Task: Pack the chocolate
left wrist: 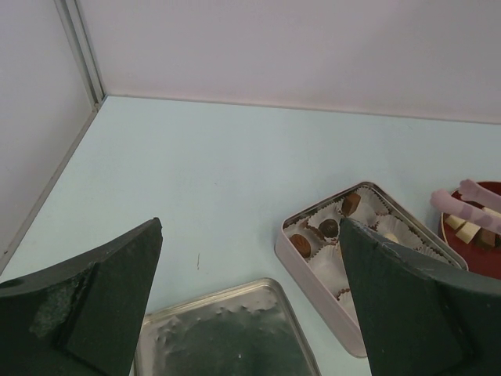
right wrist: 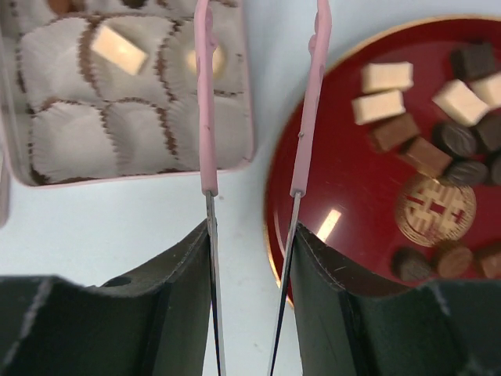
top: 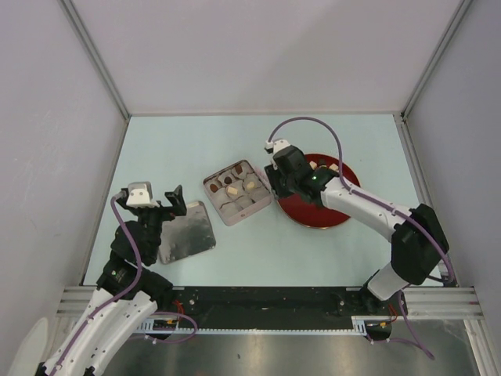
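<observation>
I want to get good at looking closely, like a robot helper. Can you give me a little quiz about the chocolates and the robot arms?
1. True or false: the left gripper holds the tongs.
2. What colour are the tongs' tips? A pink, B green, C blue.
3. Fill in: the loose chocolates lie on the red ___.

Key:
1. False. The right gripper holds them; the left one is open and empty.
2. A.
3. plate.
</observation>
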Motion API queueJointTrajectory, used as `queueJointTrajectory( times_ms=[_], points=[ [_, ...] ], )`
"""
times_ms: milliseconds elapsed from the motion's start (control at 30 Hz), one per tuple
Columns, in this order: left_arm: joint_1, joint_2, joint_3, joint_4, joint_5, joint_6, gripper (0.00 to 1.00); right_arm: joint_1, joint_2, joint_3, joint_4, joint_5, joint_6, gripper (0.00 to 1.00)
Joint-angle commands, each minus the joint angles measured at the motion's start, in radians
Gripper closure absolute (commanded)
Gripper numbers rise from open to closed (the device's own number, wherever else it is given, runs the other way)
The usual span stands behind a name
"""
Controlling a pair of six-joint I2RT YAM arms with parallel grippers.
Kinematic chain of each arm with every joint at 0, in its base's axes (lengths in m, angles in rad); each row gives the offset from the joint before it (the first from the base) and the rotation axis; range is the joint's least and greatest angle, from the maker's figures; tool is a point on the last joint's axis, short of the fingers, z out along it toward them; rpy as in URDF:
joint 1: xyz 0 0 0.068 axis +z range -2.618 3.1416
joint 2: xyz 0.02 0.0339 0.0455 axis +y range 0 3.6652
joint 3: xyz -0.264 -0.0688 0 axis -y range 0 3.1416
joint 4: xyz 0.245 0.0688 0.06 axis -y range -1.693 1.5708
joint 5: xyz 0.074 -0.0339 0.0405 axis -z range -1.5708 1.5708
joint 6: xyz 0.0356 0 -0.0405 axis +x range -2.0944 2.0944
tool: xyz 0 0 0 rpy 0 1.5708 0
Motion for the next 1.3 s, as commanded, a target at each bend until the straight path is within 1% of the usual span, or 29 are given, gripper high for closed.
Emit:
queueJointTrajectory(
  times_ms=[0, 233, 367, 500, 700, 1067, 1267],
  points=[
    [0.009, -0.002, -0.006, 0.038, 0.011, 0.024, 0.0, -0.069, -0.091, -0.019, -0.074, 0.061, 0.051, 0.55],
    [0.009, -0.006, -0.009, 0.044, 0.02, 0.021, 0.0, -0.185, -0.157, -0.103, -0.157, 0.075, 0.137, 0.55],
    [0.009, -0.014, -0.011, 0.045, 0.022, 0.021, 0.0, -0.251, -0.195, -0.162, -0.171, 0.067, 0.18, 0.55],
    [0.009, -0.014, -0.015, 0.05, 0.031, 0.022, 0.0, -0.349, -0.222, -0.211, -0.176, 0.047, 0.197, 0.56],
    [0.009, -0.022, -0.015, 0.05, 0.034, 0.024, 0.0, -0.432, -0.225, -0.237, -0.193, 0.047, 0.208, 0.56],
    [0.009, -0.025, -0.018, 0.053, 0.035, 0.026, 0.0, -0.546, -0.196, -0.238, -0.159, 0.009, 0.117, 0.55],
    [0.009, -0.025, -0.018, 0.053, 0.035, 0.027, 0.0, -0.595, -0.169, -0.238, -0.121, -0.079, 0.059, 0.55]
  ],
)
